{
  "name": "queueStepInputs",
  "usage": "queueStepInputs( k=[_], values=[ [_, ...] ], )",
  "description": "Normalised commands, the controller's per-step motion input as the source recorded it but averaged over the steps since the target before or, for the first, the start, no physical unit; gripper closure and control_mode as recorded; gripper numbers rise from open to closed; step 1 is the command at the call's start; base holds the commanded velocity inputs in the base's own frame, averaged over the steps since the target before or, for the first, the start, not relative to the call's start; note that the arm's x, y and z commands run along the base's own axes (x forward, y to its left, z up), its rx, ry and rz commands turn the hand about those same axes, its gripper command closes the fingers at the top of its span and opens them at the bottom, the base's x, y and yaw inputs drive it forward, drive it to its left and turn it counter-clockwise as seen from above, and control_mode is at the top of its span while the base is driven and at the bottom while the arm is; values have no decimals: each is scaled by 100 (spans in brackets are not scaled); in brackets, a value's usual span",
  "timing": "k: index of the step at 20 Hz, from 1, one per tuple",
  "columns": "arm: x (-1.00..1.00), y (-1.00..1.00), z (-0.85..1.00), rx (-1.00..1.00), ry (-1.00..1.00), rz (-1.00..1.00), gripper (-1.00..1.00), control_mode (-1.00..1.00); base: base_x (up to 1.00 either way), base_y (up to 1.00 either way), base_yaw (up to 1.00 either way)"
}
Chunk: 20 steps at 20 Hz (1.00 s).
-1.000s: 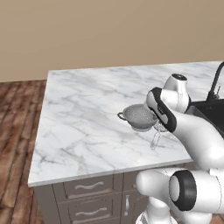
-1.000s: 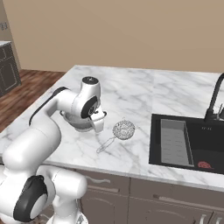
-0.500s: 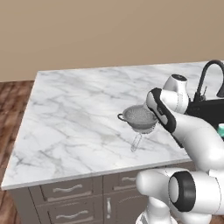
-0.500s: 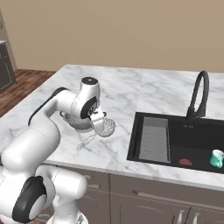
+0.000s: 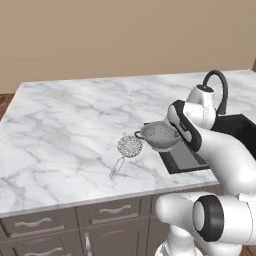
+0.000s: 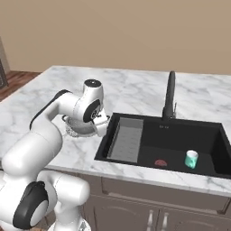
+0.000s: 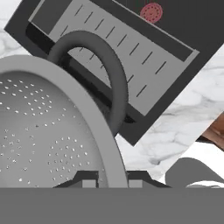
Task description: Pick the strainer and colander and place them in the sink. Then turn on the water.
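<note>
Presently the hand (image 7: 111, 177) is clamped on the rim of the colander (image 5: 159, 135) — a grey perforated bowl with dark loop handles, carried just above the bench (image 5: 65, 125) at the 9 o'clock edge of the sink (image 6: 180, 135). Nothing of the task lies in the basin yet. The strainer (image 5: 129, 146) — a small mesh basket on a thin wire handle — rests on the bench at the colander's 8 o'clock, and the faucet (image 6: 169, 94) runs dry.

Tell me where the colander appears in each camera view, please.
Left base view: colander right of center, lifted near the sink's left end.
Right base view: left of center, behind the arm.
Hand view: fills the lower left.
Shared landmark: the grey ribbed rack.
</note>
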Motion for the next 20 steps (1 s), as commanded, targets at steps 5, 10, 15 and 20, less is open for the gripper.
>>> queueStepInputs(
  k=[5, 10, 15, 20],
  values=[
    [0, 0, 0, 0, 0, 0, 100, 100, 0, -68, 0],
    [0, 0, 0, 0, 0, 0, 100, 100, 0, -68, 0],
    [0, 0, 0, 0, 0, 0, 100, 100, 0, -63, 0],
    [0, 0, 0, 0, 0, 0, 100, 100, 0, -57, 0]
  ],
)
